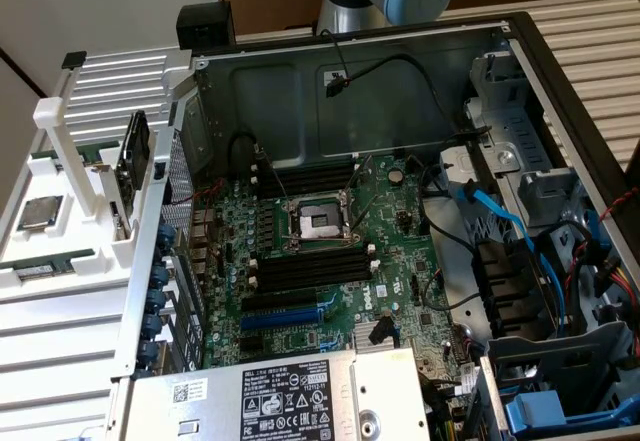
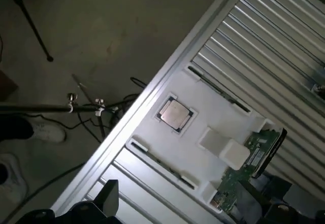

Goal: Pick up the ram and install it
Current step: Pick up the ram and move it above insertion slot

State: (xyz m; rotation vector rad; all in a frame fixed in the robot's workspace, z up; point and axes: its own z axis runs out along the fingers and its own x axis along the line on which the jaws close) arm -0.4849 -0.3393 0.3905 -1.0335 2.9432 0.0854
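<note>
The jaws stood spread wide, empty — the ram [image 2: 162, 164] sat slotted in the white fixture [image 2: 203, 101], near the processor [image 2: 175, 114].

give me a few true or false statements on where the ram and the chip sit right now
1. The processor chip lies flat in the white holder. True.
2. The ram is seated in a motherboard slot. False: it stands in the white holder, outside the computer case.
3. The long black slots beside the socket are empty. True.
4. The computer case is closed. False: it is open, with the motherboard in plain view.
</note>
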